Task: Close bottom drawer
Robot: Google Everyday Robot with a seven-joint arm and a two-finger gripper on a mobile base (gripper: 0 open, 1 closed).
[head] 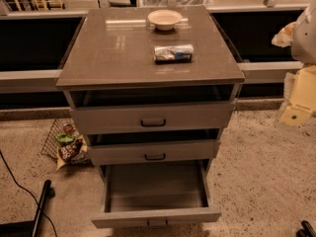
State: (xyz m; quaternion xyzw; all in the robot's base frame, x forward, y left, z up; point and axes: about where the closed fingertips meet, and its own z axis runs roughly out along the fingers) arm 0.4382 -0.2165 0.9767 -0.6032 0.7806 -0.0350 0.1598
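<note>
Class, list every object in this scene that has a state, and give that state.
bottom drawer: pulled far out, empty
middle drawer: slightly open
top drawer: slightly open
bowl: upright
can: lying on its side
gripper: at the right edge, apart from the drawers

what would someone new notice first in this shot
The bottom drawer grabs the eye: it is pulled far out at the foot of the grey cabinet and empty, while the middle drawer and top drawer are only slightly open. On the cabinet top, a pale bowl sits near the back and a can lies on its side nearer the front. The pale gripper hangs at the right edge, apart from the cabinet.
</note>
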